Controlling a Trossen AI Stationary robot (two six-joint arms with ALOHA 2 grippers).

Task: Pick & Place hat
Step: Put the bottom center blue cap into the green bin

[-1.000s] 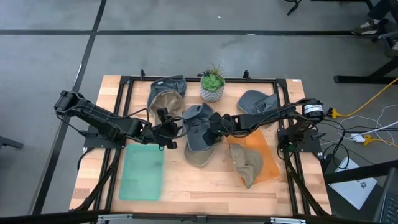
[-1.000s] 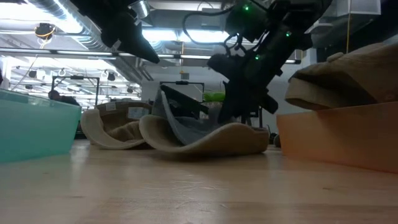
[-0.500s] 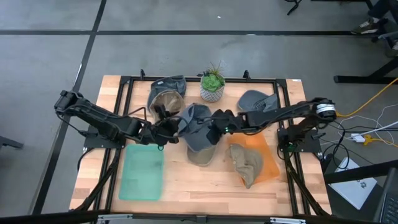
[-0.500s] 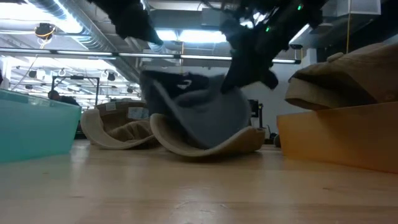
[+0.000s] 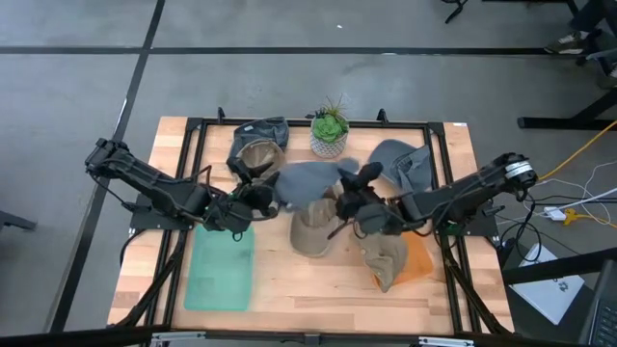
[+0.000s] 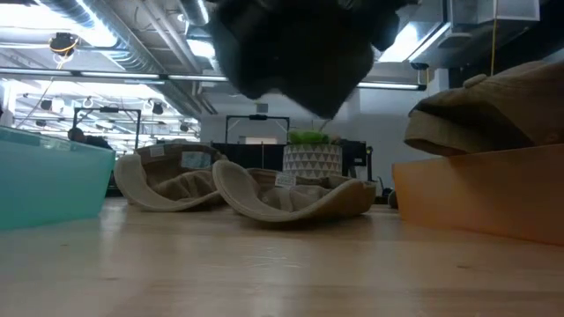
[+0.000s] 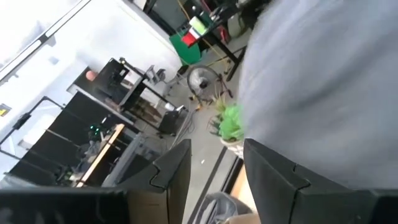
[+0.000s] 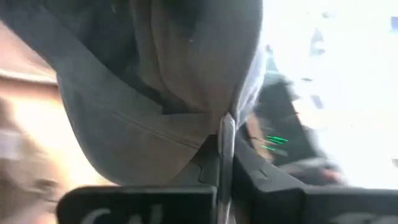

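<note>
Right gripper (image 5: 339,198) reaches in over mid-table, fingers clamped tight on the grey hat (image 5: 308,181) (fabric pinched between them in the right wrist view). The hat hangs in the air above the tan hat (image 5: 310,231). It has lifted off that tan hat since a second ago. Left gripper (image 5: 258,196) sits beside the grey hat, fingers part open, holding nothing. No legible writing.
</note>
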